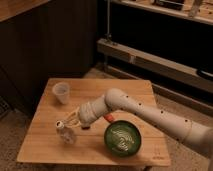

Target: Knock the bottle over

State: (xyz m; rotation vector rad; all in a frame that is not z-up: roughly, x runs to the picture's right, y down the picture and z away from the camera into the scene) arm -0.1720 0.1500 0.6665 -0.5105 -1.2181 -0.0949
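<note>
We are looking down on a wooden table [130, 92] standing on a speckled floor [12, 137], with dark wall panels behind it and a metal shelf rack [155, 60] running along the far right.

Our white arm [150, 117] is reaching in from the lower right and stretching left across the middle of the table, its wrist section ribbed and pale. A small orange-red thing [108, 118] is showing just under the arm, too little of it in view to name.

A green bowl [122, 139] is sitting near the front edge, right of centre, tipped so that we are seeing into its pale-streaked inside; it is lying just below the arm.

A translucent white cup [61, 92] is standing upright at the far left of the tabletop, well apart from everything else.

The bottle [65, 132] is standing at the near left, clear and crinkled, with its round mouth at the top and leaning a little. It is not lying on its side.

Our gripper [66, 121] is sitting right at the bottle's top, its thin pale fingers [73, 118] pointing left toward the neck and appearing to be touching it. They are standing barely apart, but whether they are closing on the neck or only pressing beside it we cannot tell.
</note>
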